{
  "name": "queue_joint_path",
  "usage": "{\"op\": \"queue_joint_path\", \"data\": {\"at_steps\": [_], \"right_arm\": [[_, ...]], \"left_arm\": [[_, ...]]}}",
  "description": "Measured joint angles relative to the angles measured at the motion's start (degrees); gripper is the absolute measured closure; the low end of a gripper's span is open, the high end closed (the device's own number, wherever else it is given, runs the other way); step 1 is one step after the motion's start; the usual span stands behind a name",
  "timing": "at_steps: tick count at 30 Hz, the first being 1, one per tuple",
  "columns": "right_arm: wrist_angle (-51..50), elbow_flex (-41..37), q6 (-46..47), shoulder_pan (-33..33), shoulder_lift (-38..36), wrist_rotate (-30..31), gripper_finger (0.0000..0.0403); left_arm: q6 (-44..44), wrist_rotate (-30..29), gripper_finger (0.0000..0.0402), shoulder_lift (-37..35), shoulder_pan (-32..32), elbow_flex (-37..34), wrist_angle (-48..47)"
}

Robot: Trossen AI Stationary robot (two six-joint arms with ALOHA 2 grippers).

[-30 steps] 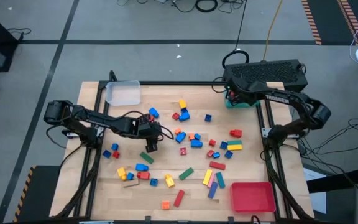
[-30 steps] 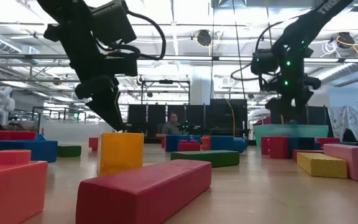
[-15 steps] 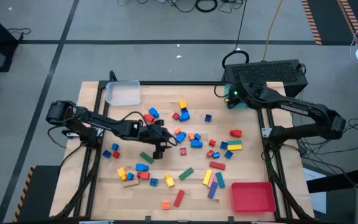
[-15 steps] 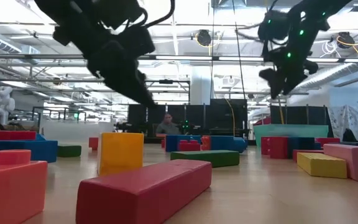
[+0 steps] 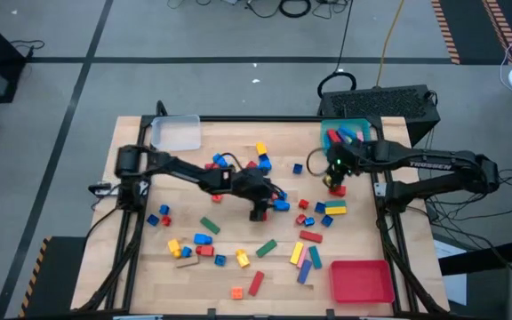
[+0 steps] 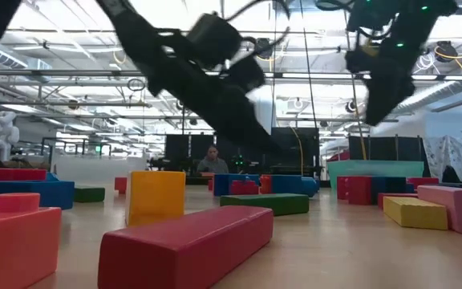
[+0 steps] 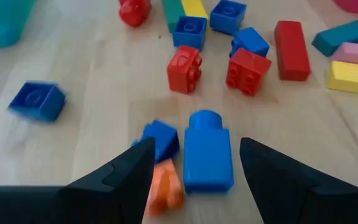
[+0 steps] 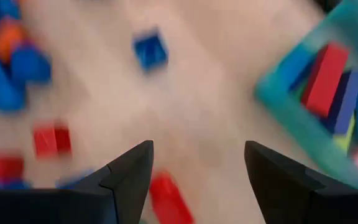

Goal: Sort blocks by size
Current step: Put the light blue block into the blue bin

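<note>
Two grippers were both out over the pile, jaws parted, holding nothing. Left gripper (image 7: 194,163) stood spread over a blue brick (image 7: 207,157) lying right between its fingers, not yet clamped; a smaller blue block (image 7: 161,138) and an orange block (image 7: 165,190) sat just beside one finger, two red bricks (image 7: 185,67) a bit ahead. Right gripper (image 8: 197,163) hung empty above bare wood, a red bar (image 8: 169,199) just under its fingertips, a small blue cube (image 8: 150,51) farther ahead, teal tray (image 8: 278,99) off to one side.

Progress looked early: teal tray (image 5: 327,126) held a few long bars, but clear tray (image 5: 176,133) and red tray (image 5: 361,281) looked empty, and most blocks (image 5: 238,231) lay scattered on the table (image 5: 132,267). Most of the sorting remained.

Pose: left arm stretched long and low toward table centre, wrist tipped down at the brick. Right arm reached in from its side, gripper (image 5: 336,174) near the teal tray, pointing down.
</note>
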Motion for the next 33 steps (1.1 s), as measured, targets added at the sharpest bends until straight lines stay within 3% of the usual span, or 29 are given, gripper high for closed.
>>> {"op": "queue_joint_path", "data": {"at_steps": [7,16,20,26,33], "right_arm": [[-12.96,0.0,6.92,10.82,0.13,-1.25,0.0165],[-10.14,-3.24,16.94,24.5,2.8,-7.41,0.0165],[-9.45,-5.25,19.39,28.82,6.36,-7.7,0.0174],[-2.75,-6.84,15.6,32.61,12.17,-9.04,0.02],[-0.07,-6.84,8.46,32.92,19.77,-3.6,0.021]], "left_arm": [[3.27,0.42,0.0164,4.81,-0.04,7.45,-0.21],[3.34,3.6,0.0164,6.03,0.58,11.85,-0.05],[3.14,3.6,0.0164,6.04,0.58,11.9,-4.48],[2.75,3.57,0.0164,6.12,0.56,11.84,-6.74],[2.75,3.46,0.0164,6.12,0.56,11.81,-7.26]]}}
